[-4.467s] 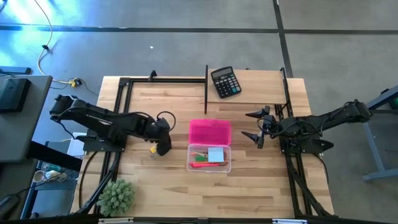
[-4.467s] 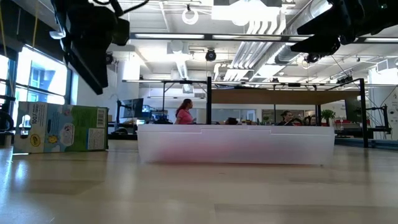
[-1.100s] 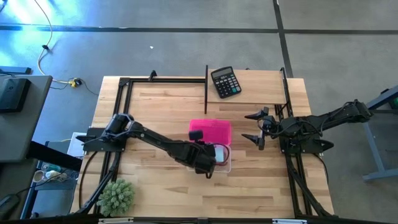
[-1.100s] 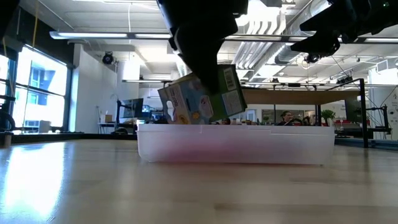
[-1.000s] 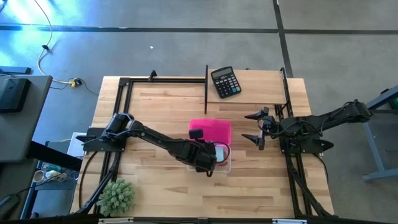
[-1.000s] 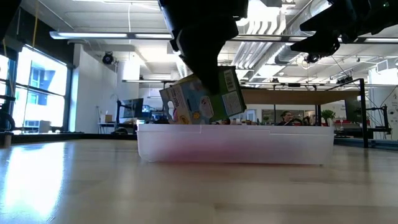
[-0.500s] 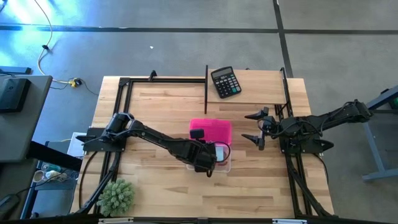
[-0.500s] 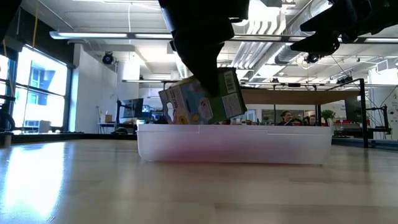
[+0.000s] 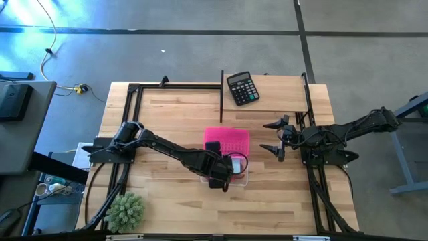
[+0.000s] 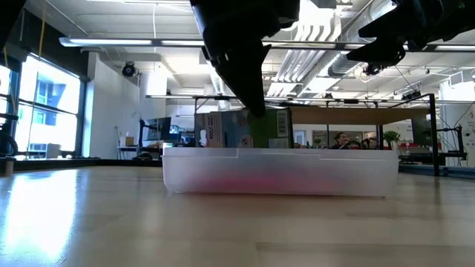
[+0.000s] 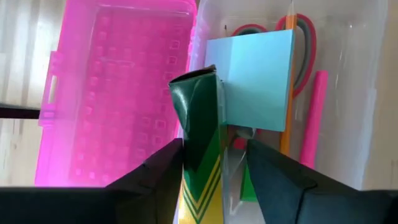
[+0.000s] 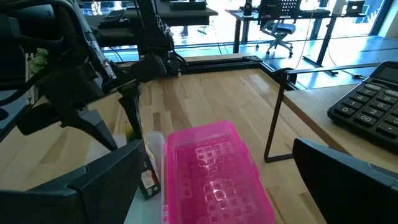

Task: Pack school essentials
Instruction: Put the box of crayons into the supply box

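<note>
A clear plastic case (image 9: 243, 177) (image 10: 297, 178) sits mid-table, its pink lid (image 9: 226, 140) (image 11: 118, 93) folded open toward the far side. Inside it lie the light-blue notepad (image 11: 258, 81), an orange pencil (image 11: 290, 37), red-handled scissors (image 11: 306, 43) and a pink marker (image 11: 314, 118). My left gripper (image 9: 217, 175) (image 11: 214, 171) reaches down over the case's left part, shut on the yellow-green crayon box (image 11: 200, 155) (image 10: 237, 132). My right gripper (image 9: 271, 136) waits open near the table's right side, above the wood. My left gripper pinches the crayon box between its two fingers (image 11: 163, 177), one on each broad face, at the narrow upper edge (image 11: 198, 134). It comes from above, pointing down. The box stands level on its long edge, its lower part inside the case behind the frosted wall (image 10: 237, 174).
A black calculator (image 9: 242, 88) lies at the far edge. The spiky green plant ball (image 9: 125, 211) sits at the near left corner. Black frame rails (image 9: 221, 87) stand on the far and side parts of the table. People sit in the room beyond.
My left gripper has moved over the case. The crayon box, earlier tilted above the rim, has sunk lower and turned level, with only its upper part above the case wall. The right arm has kept still.
</note>
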Tool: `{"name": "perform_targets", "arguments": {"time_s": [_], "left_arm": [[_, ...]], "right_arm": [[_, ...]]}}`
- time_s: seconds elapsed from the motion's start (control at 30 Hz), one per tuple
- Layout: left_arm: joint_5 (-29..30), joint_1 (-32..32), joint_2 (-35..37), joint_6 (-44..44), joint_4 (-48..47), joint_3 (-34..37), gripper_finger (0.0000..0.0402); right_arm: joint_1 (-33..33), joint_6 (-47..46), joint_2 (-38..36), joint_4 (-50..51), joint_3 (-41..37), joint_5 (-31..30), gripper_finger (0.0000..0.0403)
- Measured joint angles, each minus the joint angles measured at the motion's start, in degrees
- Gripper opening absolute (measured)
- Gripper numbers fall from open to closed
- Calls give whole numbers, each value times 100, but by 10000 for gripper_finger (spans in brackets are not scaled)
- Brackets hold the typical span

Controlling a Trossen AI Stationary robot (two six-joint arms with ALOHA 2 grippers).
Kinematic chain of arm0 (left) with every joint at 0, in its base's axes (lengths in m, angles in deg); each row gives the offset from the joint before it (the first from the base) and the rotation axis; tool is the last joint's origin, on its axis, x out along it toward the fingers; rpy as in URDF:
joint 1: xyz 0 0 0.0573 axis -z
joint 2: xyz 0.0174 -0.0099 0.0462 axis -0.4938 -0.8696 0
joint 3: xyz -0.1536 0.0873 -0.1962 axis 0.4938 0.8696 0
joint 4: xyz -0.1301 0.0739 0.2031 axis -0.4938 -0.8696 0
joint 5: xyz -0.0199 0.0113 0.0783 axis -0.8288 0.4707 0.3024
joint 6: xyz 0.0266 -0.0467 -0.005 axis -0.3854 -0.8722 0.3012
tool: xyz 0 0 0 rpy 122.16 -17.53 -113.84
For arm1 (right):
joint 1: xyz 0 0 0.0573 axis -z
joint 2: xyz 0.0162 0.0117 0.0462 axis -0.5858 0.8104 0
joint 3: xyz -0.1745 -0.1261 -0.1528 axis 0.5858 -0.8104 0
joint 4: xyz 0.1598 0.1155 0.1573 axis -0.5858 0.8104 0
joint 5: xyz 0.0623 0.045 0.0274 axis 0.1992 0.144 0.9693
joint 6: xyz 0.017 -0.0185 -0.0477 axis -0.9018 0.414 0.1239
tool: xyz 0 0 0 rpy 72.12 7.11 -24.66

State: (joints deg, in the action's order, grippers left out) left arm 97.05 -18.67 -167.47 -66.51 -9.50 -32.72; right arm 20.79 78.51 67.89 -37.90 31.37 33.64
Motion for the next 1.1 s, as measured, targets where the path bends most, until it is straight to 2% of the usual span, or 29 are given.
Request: {"name": "perform_targets", "arguments": {"time_s": [0.17, 0.37, 0.53, 0.7, 0.83, 0.97, 1.1], "left_arm": [[-20, 0, 9, -10, 3, 0, 179], [-324, 1, 27, -21, -19, -150, 180], [-292, 0, 27, 74, -114, -335, 180], [-642, -11, 27, -46, -142, -365, 180], [-242, -2, 27, 24, -183, -385, 177], [279, -17, 33, 162, -657, -691, 169], [552, -208, 31, 355, -1041, -858, 162]], "right_arm": [[0, 2, 0, 2, 0, 0, 399], [-1, 2, -2, 63, 0, -5, 399], [0, 2, -2, 154, -2, -21, 399], [0, 2, -2, 170, 0, -20, 399], [0, 2, -2, 170, -2, -20, 399], [-2, 2, -2, 170, -2, -18, 399], [-1, 2, -2, 175, -2, -17, 399]]}}
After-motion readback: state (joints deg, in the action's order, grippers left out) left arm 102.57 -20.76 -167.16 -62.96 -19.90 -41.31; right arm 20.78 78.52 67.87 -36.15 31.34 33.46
